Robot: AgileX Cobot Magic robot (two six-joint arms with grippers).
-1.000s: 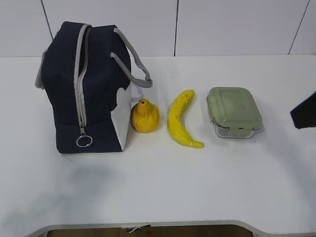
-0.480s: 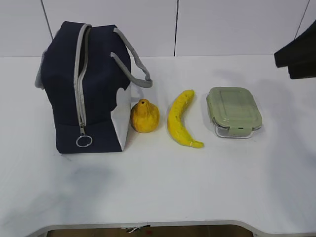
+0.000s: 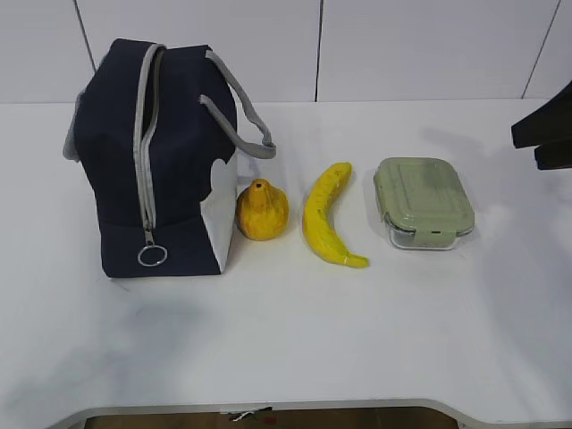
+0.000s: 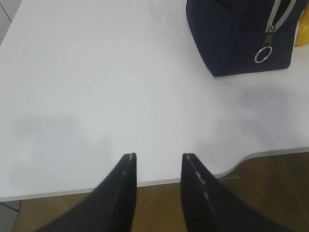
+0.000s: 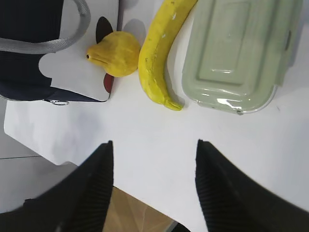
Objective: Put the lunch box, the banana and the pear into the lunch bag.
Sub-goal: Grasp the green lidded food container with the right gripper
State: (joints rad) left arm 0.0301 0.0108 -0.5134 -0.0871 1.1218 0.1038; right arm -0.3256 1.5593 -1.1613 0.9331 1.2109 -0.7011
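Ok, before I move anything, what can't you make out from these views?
- Inside of lunch bag: hidden despite the open zipper in the exterior view.
- Lunch box contents: lid covers them, both views.
- Right claw: cut off at the exterior view's right edge.
- Left claw: outside the exterior view.

White table (image 3: 295,349) — pale panelled wall (image 3: 402,49) behind, brown floor (image 4: 270,193).

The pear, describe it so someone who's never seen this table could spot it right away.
Find the navy bag standing on the left of the white table. The pear sits right beside its white side panel. It is squat and yellow-orange, unlike the long curved banana to its right.
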